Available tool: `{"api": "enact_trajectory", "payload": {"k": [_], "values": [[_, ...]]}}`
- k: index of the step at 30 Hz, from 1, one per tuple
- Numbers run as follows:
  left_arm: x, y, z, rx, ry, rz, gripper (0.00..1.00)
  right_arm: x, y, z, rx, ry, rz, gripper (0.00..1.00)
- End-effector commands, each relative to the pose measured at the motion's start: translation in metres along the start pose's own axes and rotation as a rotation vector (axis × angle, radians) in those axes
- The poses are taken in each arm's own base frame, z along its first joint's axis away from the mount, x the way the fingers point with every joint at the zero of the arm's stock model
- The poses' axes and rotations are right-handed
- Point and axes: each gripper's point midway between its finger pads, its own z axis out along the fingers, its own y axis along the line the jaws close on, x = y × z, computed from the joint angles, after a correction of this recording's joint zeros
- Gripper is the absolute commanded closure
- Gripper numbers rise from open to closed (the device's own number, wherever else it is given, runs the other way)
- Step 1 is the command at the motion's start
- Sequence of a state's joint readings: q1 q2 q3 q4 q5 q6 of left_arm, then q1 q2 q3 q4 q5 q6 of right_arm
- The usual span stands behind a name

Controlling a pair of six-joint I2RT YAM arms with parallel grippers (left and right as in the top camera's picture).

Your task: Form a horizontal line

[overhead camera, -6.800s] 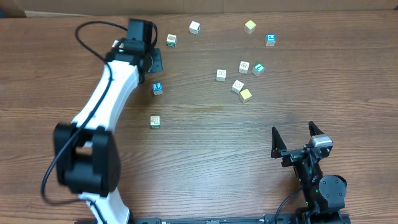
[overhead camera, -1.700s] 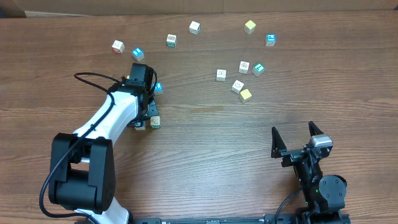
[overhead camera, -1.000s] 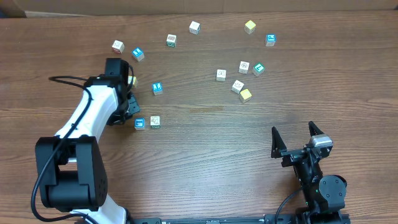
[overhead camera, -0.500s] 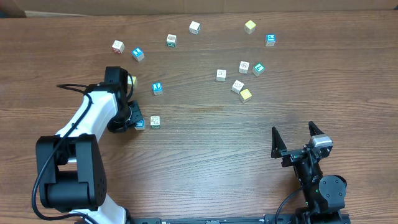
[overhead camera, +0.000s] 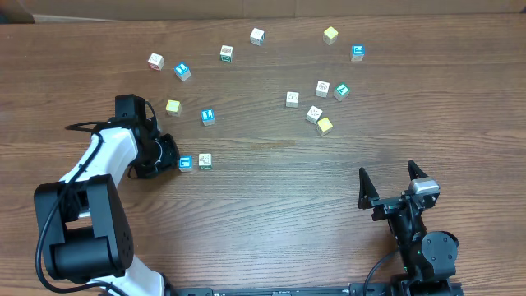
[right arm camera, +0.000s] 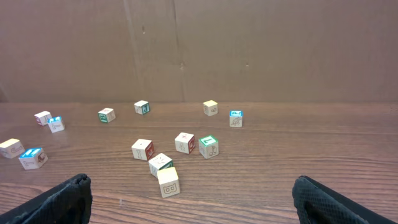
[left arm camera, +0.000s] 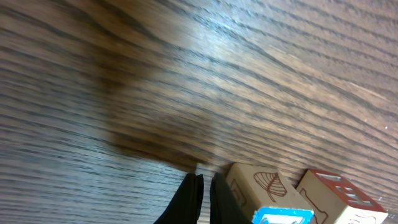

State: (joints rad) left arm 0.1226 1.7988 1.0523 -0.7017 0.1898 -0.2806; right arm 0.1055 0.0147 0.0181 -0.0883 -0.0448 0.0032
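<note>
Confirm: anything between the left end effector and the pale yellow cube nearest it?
Nothing visible. The left end effector, shut, sits beside the blue cube; the pale yellow cube lies apart from it with only bare table between.

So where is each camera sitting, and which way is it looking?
Overhead: above the table, looking straight down at scattered blocks; shows the left pincer and right pincer.
Left wrist: rides the left wrist, low over the wood, facing a blue-topped block; its shut fingers show.
Right wrist: rides the right wrist, facing across the blocks to a cardboard wall; its open fingers show.
Shared: overhead and left wrist both see the blue-topped block.
</note>
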Motion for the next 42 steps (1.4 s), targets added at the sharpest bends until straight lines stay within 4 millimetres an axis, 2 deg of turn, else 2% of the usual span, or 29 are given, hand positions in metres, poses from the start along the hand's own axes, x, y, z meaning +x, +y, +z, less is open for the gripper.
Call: {"api": "enact_trajectory", "payload": {"k": [1, 10, 18, 23, 28, 32, 33, 34, 35, 37, 42], "values": [[0.007, -0.006, 0.006, 0.009, 0.021, 0.031, 0.95, 0.001, 0.001, 0.000, -0.001, -0.008, -0.005, 0.00], [0.007, -0.007, 0.011, 0.017, 0.004, -0.020, 0.96, 0.001, 0.001, 0.000, -0.001, -0.008, -0.005, 0.00], [0.017, -0.005, 0.028, 0.045, -0.004, -0.034, 0.95, 0.001, 0.001, 0.000, -0.001, -0.008, -0.005, 0.00], [0.012, -0.008, 0.025, 0.053, -0.014, -0.023, 0.96, 0.001, 0.001, 0.000, -0.001, -0.008, -0.005, 0.00], [0.007, -0.020, 0.018, 0.106, -0.011, -0.022, 0.96, 0.001, 0.001, 0.000, -0.001, -0.008, -0.005, 0.00], [0.008, -0.019, 0.018, 0.101, -0.003, -0.052, 0.96, 0.001, 0.001, 0.000, -0.001, -0.008, -0.005, 0.00], [0.008, -0.019, 0.018, 0.102, -0.003, -0.052, 0.94, 0.001, 0.001, 0.000, -0.001, -0.008, -0.005, 0.00], [0.008, -0.019, 0.018, 0.102, -0.003, -0.052, 0.85, 0.001, 0.001, 0.000, -0.001, -0.008, -0.005, 0.00], [0.008, -0.019, 0.018, 0.103, -0.003, -0.053, 0.87, 0.001, 0.001, 0.000, -0.001, -0.008, -0.005, 0.00], [0.010, -0.019, 0.019, 0.102, 0.001, -0.068, 0.96, 0.001, 0.001, 0.000, -0.001, -0.008, -0.005, 0.00], [0.010, -0.019, 0.019, 0.101, 0.002, -0.085, 0.96, 0.001, 0.001, 0.000, -0.001, -0.008, -0.005, 0.00]]}}
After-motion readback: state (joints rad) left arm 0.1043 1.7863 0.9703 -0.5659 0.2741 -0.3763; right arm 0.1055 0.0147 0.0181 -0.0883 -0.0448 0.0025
